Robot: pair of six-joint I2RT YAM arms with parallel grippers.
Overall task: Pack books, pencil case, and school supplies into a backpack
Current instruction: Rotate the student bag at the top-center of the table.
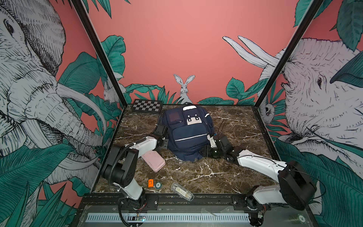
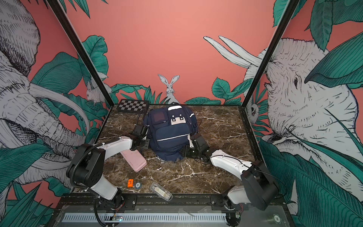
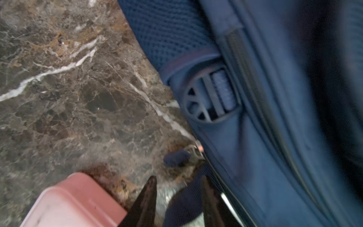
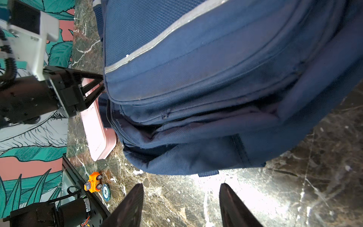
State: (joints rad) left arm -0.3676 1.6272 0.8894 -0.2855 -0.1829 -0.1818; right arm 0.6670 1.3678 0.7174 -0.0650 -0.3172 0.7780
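The soft navy-blue fabric backpack (image 1: pixel 186 135) bears silver strips and a white, dark-dotted patch. The flat rectangular plastic case (image 1: pixel 155 163) is pale pink, the square chequered board (image 1: pixel 147 106) black-and-white, and the marble tabletop (image 1: pixel 196 176) brown with white veins.

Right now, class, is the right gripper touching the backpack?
Apart. The right wrist view shows bare marble table between the open right gripper and the backpack.

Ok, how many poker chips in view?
2. One chip beside the orange toy car near the table's front; a second chip on the deck by the right arm's base. The backpack may hide others.
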